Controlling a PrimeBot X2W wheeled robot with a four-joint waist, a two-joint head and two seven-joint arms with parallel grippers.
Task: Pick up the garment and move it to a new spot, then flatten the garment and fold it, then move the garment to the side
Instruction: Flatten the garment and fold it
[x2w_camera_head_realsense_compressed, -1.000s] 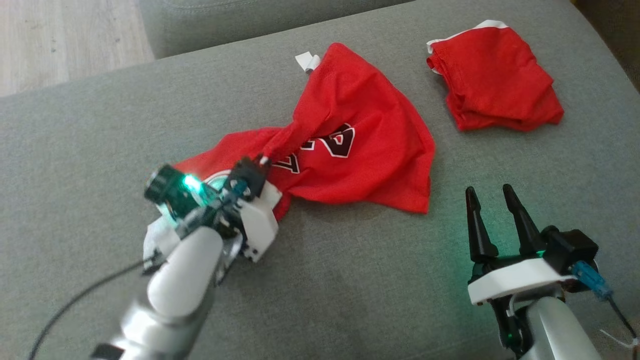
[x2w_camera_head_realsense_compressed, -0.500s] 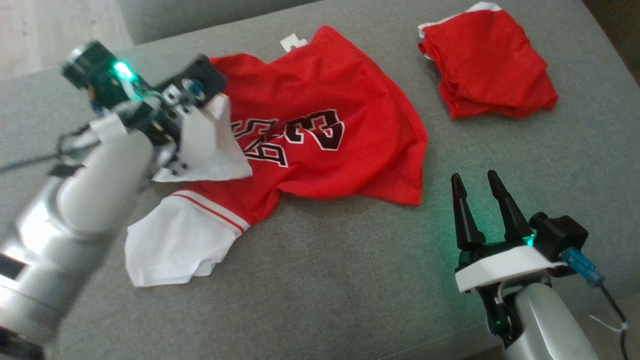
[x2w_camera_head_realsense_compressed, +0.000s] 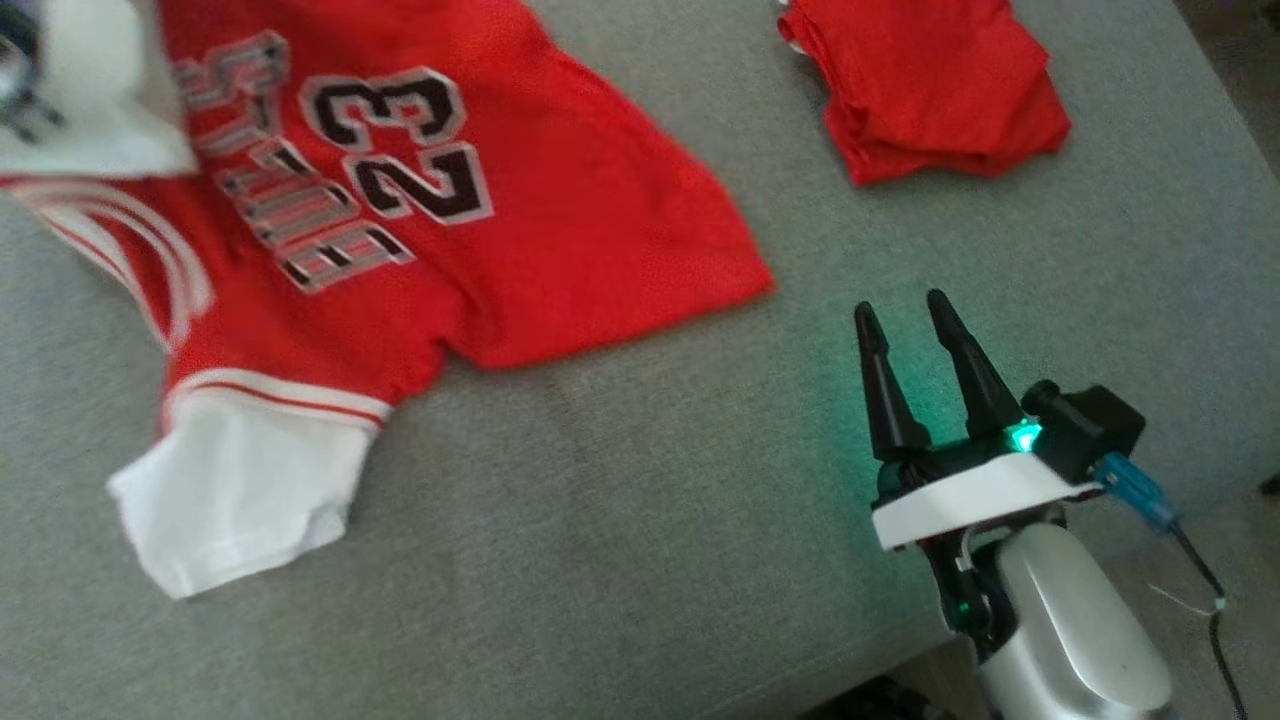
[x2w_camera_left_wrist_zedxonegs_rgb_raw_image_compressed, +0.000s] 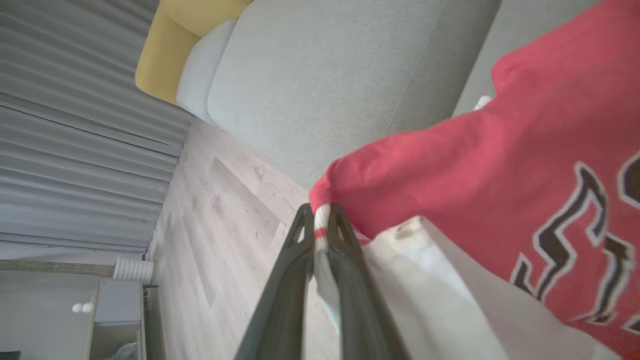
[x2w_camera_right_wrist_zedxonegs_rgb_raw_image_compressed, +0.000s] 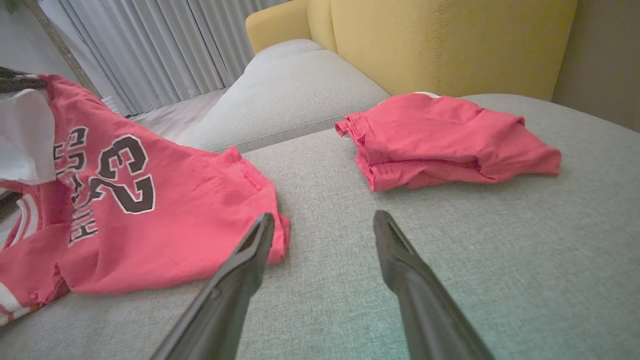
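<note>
**Left jaws pinching the shirt, right ones just hanging open**

So the left gripper (x2w_camera_left_wrist_zedxonegs_rgb_raw_image_compressed: 322, 215) has its two fingers squeezed together on a red-and-white striped edge of the shirt (x2w_camera_head_realsense_compressed: 480, 200). The cloth is caught right at the fingertips, and the red fabric with the black lettering spreads away to one side of them. Part of the shirt is lifted at that pinch, and the rest lies spread on the grey couch (x2w_camera_head_realsense_compressed: 600, 520) with the big 23 (x2w_camera_head_realsense_compressed: 400, 140) facing up and a white sleeve (x2w_camera_head_realsense_compressed: 240, 490) flat on the cushion.

The right gripper (x2w_camera_head_realsense_compressed: 898, 303) is wide open with nothing between its fingers, sitting low over bare cushion. The shirt's nearest corner is just off its left finger, not touching as far as I can see. A folded red pile (x2w_camera_head_realsense_compressed: 930, 90) sits straight ahead of those open jaws, well apart.
</note>
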